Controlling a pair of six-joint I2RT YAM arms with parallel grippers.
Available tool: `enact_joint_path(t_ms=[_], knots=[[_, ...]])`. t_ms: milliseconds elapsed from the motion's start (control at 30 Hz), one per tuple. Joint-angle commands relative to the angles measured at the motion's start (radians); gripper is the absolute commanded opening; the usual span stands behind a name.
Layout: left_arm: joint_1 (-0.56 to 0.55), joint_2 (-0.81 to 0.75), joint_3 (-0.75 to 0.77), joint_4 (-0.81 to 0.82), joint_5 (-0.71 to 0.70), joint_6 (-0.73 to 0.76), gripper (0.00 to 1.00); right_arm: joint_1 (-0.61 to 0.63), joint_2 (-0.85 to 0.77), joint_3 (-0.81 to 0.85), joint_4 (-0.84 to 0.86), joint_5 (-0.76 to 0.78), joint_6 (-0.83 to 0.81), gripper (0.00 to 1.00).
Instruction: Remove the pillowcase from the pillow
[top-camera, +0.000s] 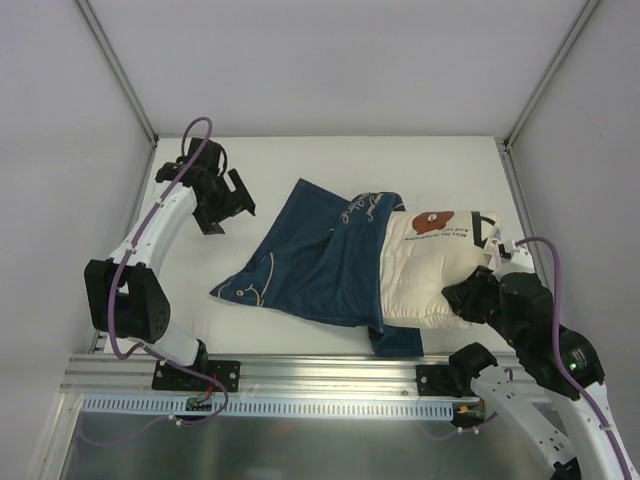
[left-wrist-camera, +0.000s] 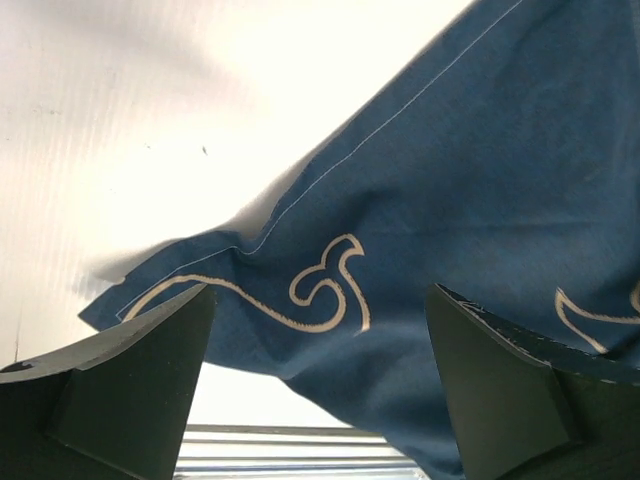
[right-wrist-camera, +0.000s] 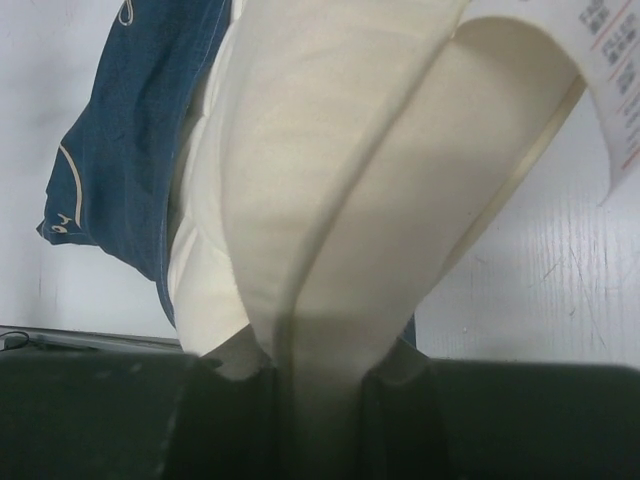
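Fingers (right-wrist-camera: 100, 420) of the right end effector (right-wrist-camera: 320, 372) are squeezing shut on a fold of the pillow (right-wrist-camera: 330, 150), at its bare cream end, where a printed label (right-wrist-camera: 610, 80) is hanging. Away from that end, the pillowcase (top-camera: 320, 250) is covering the pillow's other half and trailing limp over the desk (top-camera: 330, 165) beyond it. Farther out on that covered side, well apart from the pillow, the left end effector (top-camera: 225, 200) is hovering with its jaws spread wide, gripping nothing, the pillowcase's loose corner showing between its fingers.
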Motion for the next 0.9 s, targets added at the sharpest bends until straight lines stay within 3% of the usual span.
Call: enact_joint_path(t_ms=[0,333,400,467,500,567,600,667,867], knots=[[-0.057,0.060,0.024,0.001,-0.034,-0.028,0.87,-0.004,-0.017,-0.015,0.045,0.033,-0.008,0.01],[-0.274,0.143,-0.061,0.014,0.045,0.055,0.90,-0.004,-0.015,-0.051,0.044,0.021,0.006,0.01],[-0.309,0.152,-0.110,0.034,0.045,0.040,0.86,-0.004,-0.009,-0.054,0.051,0.015,0.005,0.01],[-0.318,0.166,-0.137,0.043,0.036,0.018,0.73,-0.006,0.000,-0.060,0.060,0.010,0.005,0.01],[-0.317,0.170,-0.140,0.047,0.029,0.015,0.52,-0.003,0.003,-0.061,0.071,0.004,0.006,0.01],[-0.317,0.163,-0.134,0.046,0.010,0.008,0.34,-0.004,0.011,-0.060,0.073,0.003,0.008,0.01],[-0.315,0.148,-0.128,0.044,-0.001,0.009,0.19,-0.004,0.011,-0.060,0.073,0.006,0.006,0.01],[-0.306,0.131,-0.117,0.044,-0.034,0.011,0.02,-0.004,0.009,-0.057,0.073,0.010,0.003,0.01],[-0.133,-0.086,-0.189,0.038,-0.048,-0.043,0.00,-0.004,0.000,-0.045,0.044,0.062,-0.009,0.01]])
